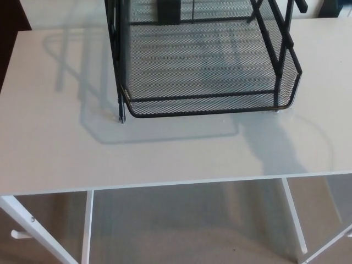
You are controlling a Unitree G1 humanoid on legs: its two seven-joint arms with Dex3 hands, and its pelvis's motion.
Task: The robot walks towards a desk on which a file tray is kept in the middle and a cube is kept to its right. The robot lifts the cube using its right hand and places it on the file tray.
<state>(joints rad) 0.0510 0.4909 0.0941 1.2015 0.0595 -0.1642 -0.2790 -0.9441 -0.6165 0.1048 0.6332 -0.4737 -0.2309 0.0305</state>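
Neither hand shows, so I cannot tell whether the right hand is spread, closed or holding the cube. The cube does not show either: the stretch of desk (66,154) right of the file tray (203,99) that falls inside the frame is bare, and the visible part of the tray's lowest shelf is empty.

A soft grey shadow (275,149) runs from the tray's front right corner to the desk's front edge. It may be cast by an arm above or outside the frame, though that is a guess. On that reading the task is probably somewhere between lift and placement. The next move would call for carrying the cube in from the right, clearing the tray's raised rim and the slanted post (283,44) on that side, then lowering it flat onto the mesh.

The tray is black wire mesh on a thin metal frame, with rounded front corners and a low wall. The desk top is smooth, pale and matte, with a faint grain. It sits on white legs (292,214) above beige carpet (192,242). A small dark block (168,11) sits behind the mesh at the top edge, too cropped to identify.
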